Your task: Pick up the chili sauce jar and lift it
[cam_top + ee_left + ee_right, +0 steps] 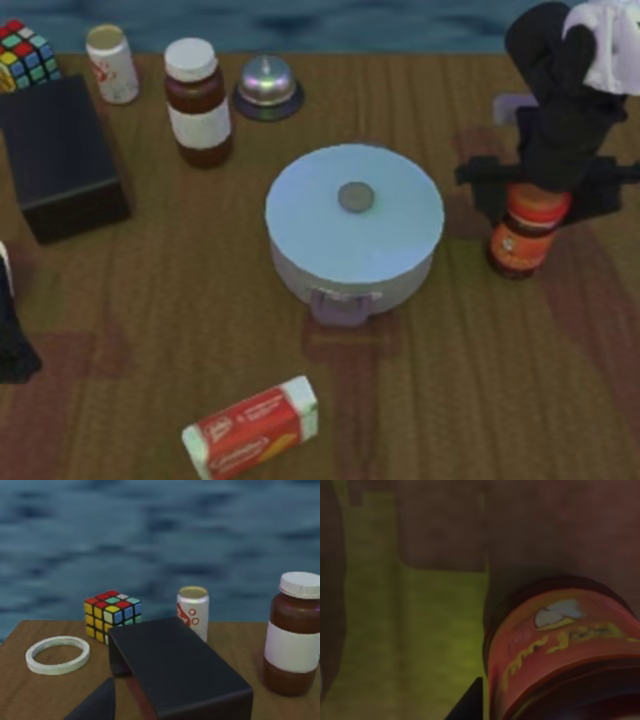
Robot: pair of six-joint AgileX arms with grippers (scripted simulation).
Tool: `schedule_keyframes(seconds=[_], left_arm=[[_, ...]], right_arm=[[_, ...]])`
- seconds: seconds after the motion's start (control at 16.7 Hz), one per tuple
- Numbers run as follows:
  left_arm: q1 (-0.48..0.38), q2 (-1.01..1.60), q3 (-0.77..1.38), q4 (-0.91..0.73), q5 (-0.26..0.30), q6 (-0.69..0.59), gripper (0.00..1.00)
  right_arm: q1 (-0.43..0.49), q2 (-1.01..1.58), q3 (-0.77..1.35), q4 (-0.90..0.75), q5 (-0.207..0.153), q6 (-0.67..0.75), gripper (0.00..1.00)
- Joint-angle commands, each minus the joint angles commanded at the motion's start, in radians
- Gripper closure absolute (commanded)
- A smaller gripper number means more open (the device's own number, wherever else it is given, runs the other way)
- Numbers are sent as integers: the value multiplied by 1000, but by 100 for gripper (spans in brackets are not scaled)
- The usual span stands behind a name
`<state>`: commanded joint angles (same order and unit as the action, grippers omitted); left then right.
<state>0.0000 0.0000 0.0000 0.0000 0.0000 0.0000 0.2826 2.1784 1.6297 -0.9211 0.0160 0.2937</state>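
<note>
The chili sauce jar (523, 238), small with a red lid and an orange-red label, stands at the table's right side. In the right wrist view the chili sauce jar (560, 650) fills the near field, its pale mark facing the camera. My right gripper (541, 186) comes down over the jar's lid and is shut on the jar, with one dark fingertip (471, 705) against its side. Whether the jar's base touches the table I cannot tell. My left gripper (10, 340) is parked at the left edge, open and holding nothing.
A pale round lidded pot (354, 226) sits mid-table, left of the jar. At the back are a taller brown jar with a white lid (198, 102), a bell (268, 86), a white can (112, 64), a Rubik's cube (24, 55) and a black box (60, 155). A red-and-white packet (252, 428) lies at the front.
</note>
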Motion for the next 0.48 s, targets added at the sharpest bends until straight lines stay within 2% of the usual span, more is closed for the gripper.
schedule_keyframes(seconds=[0.12, 0.48], left_arm=[[0, 0, 0, 0, 0, 0, 0], [0, 0, 0, 0, 0, 0, 0]], right_arm=[[0, 0, 0, 0, 0, 0, 2], [0, 0, 0, 0, 0, 0, 0]])
